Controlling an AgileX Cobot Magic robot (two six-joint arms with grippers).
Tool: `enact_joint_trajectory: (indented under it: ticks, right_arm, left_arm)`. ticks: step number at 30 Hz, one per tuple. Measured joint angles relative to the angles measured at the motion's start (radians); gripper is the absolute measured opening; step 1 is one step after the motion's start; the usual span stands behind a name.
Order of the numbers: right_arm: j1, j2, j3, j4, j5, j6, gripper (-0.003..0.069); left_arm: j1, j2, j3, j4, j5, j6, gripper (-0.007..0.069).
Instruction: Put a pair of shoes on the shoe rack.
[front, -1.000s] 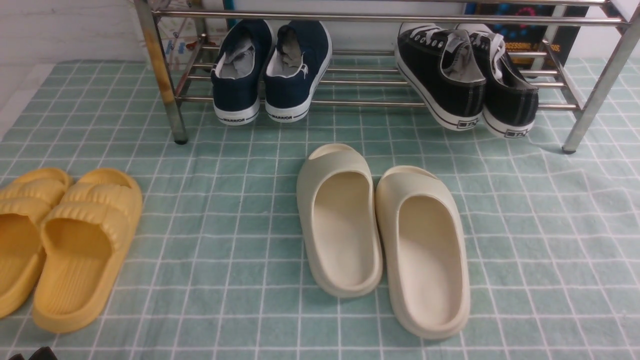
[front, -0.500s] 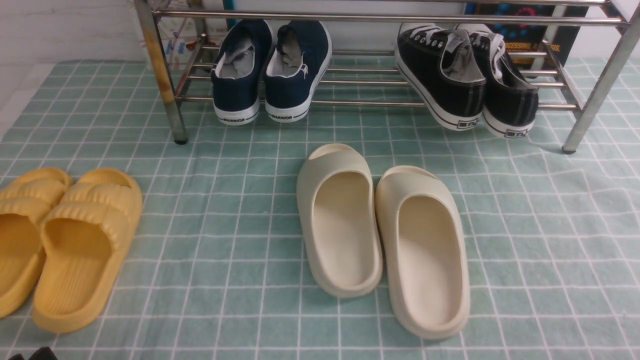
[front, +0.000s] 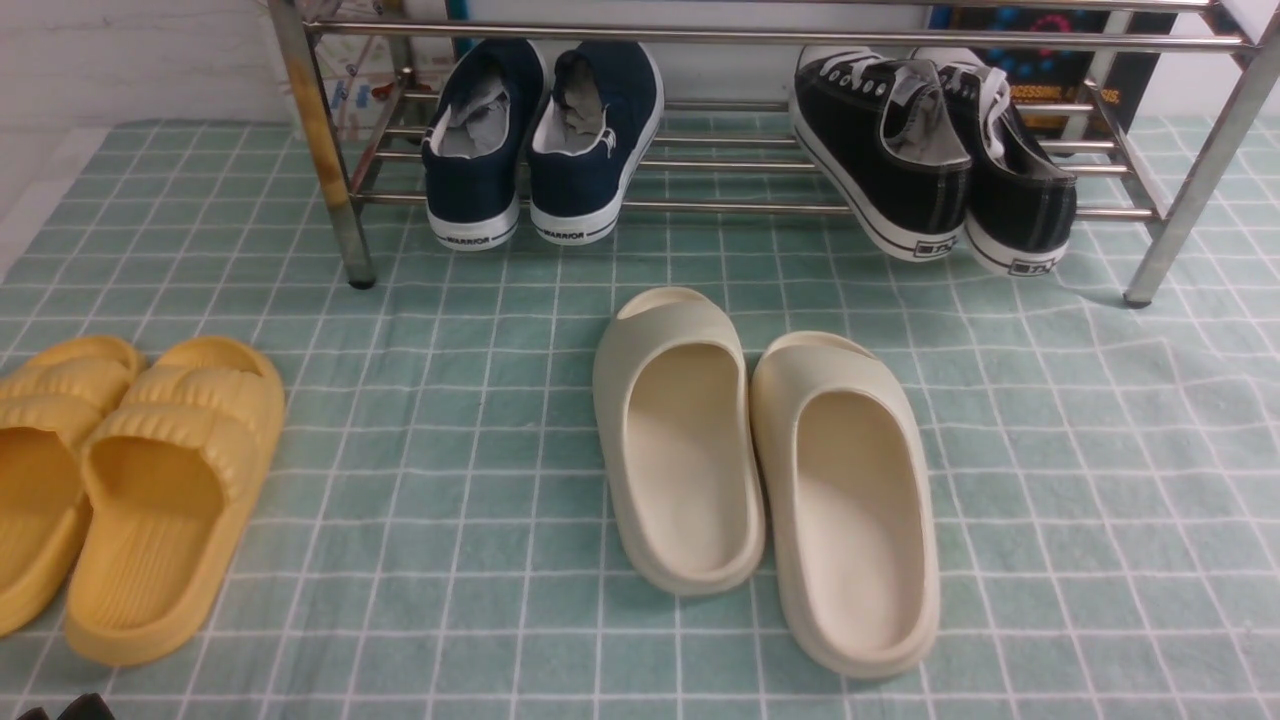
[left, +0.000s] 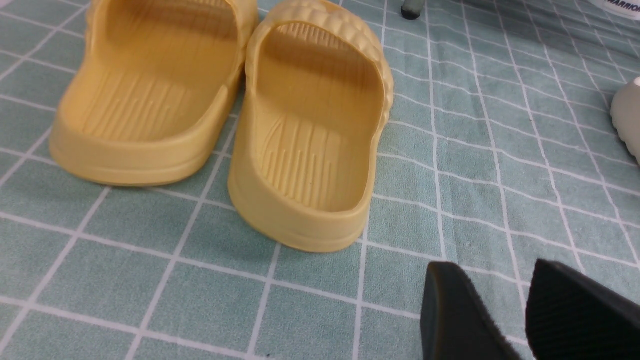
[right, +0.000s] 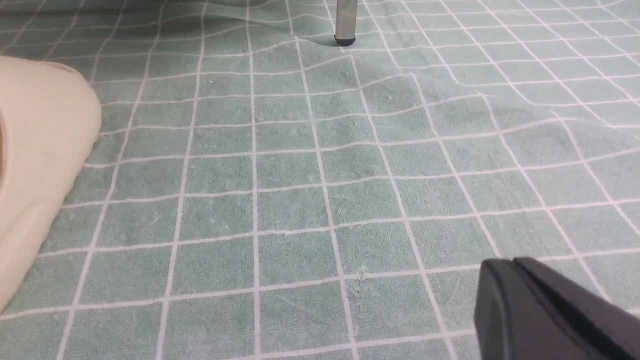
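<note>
The black sneakers (front: 925, 165) sit at one o'clock on the rack (front: 760, 207), toes inward, probably so their soles rest across the bars. The left gripper (left: 500, 270) waits part open and empty; the right gripper (right: 509, 262) is closed, holding nothing, seemingly parked.

From my seat, the sneakers (front: 885, 150) at one o'clock are black with white laces, soles and grey lining. At eleven I see navy sneakers (front: 475, 170), white-soled. The clogs (front: 690, 450) in the centre are cream, the slippers (front: 165, 480) at nine mustard yellow. White lines checker the green cloth (front: 450, 480).
</note>
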Motion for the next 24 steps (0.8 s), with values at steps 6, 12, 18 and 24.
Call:
enact_joint_trajectory:
  ticks: [6,12,18,24]
  right_arm:
    - [0.000,0.000,0.000,0.000,0.000,0.000,0.0022]
    - [0.000,0.000,0.000,0.000,0.000,0.000,0.0026]
    - [0.000,0.000,0.000,0.000,0.000,0.000,0.0029]
    - [0.000,0.000,0.000,0.000,0.000,0.000,0.0038]
  left_arm:
    - [0.000,0.000,0.000,0.000,0.000,0.000,0.0239]
    - [0.000,0.000,0.000,0.000,0.000,0.000,0.0239]
    - [0.000,0.000,0.000,0.000,0.000,0.000,0.0239]
    - [0.000,0.000,0.000,0.000,0.000,0.000,0.0239]
